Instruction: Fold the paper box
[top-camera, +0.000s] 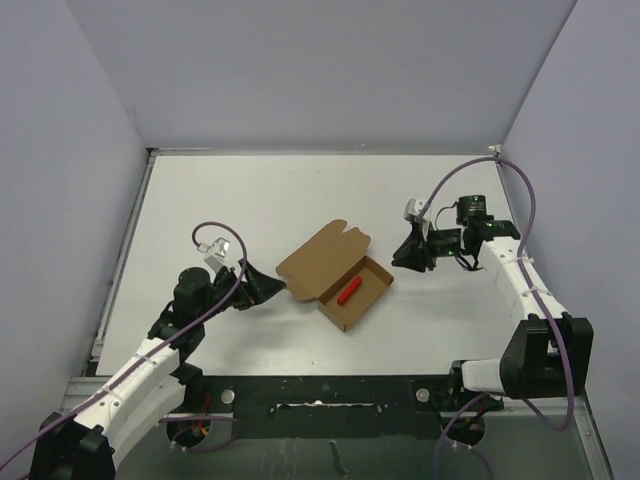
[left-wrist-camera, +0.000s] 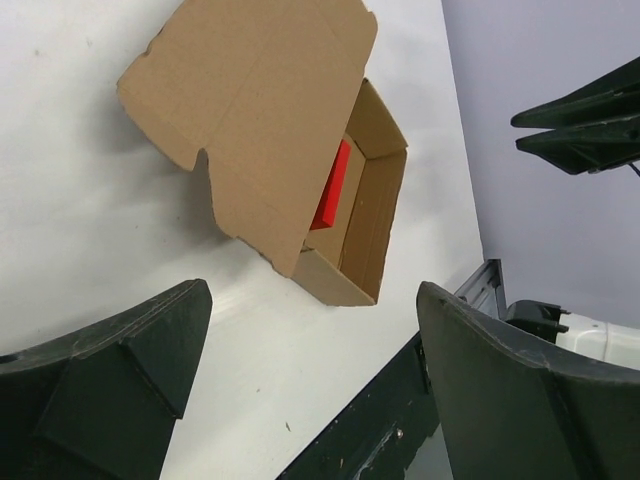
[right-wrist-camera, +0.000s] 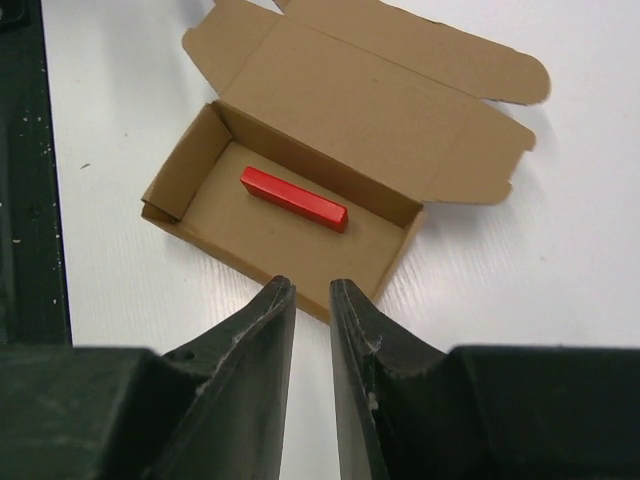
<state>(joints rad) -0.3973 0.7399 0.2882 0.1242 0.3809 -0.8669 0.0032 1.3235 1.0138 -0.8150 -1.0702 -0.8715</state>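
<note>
The paper box (top-camera: 340, 312) lies mid-table as a brown open tray, its lid (top-camera: 322, 255) flung back to the far left. A small red block (top-camera: 350, 291) rests inside the tray. In the left wrist view the lid (left-wrist-camera: 250, 110) leans over the tray and partly hides the block (left-wrist-camera: 332, 185). My left gripper (top-camera: 272, 288) hovers just left of the box, open wide with only table between its fingers (left-wrist-camera: 312, 295). To the right of the box, my right gripper (top-camera: 403, 258) is a little apart from it. Its fingers stand barely parted, empty (right-wrist-camera: 312, 285), pointing at the tray's near wall (right-wrist-camera: 250, 262).
The black base rail (top-camera: 330, 392) runs along the near table edge. Purple walls close in the left, far and right sides. A metal strip (top-camera: 125, 255) borders the table's left side. My right arm's fingers (left-wrist-camera: 585, 125) show at the upper right of the left wrist view.
</note>
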